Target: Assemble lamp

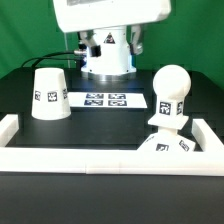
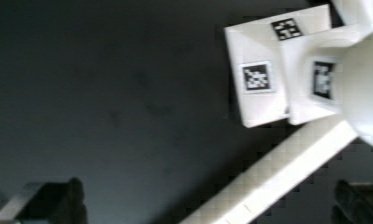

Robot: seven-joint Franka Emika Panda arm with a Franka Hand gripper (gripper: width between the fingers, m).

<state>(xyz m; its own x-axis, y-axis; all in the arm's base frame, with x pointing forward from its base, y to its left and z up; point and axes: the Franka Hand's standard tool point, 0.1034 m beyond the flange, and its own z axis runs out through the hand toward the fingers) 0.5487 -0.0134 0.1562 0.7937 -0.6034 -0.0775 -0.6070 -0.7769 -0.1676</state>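
The white tapered shade (image 1: 48, 97) stands mouth down on the black table at the exterior view's left. The round bulb (image 1: 168, 92) stands upright with its neck on the small square base (image 1: 164, 147), at the exterior view's right, close to the front rail. In the wrist view the base (image 2: 266, 72) and part of the bulb (image 2: 362, 100) show from above. My gripper (image 2: 201, 205) is open and empty, its dark fingertips (image 2: 41, 200) wide apart, above the table and off to the side of the base. Its fingers are at the top of the exterior view.
The marker board (image 1: 105, 100) lies flat at the table's middle, before the robot's pedestal (image 1: 107, 55). Long white border rails (image 1: 110, 160) run along the front and both sides; one rail (image 2: 281, 172) crosses between my fingers. The arm's white body (image 1: 110, 15) hangs at the top.
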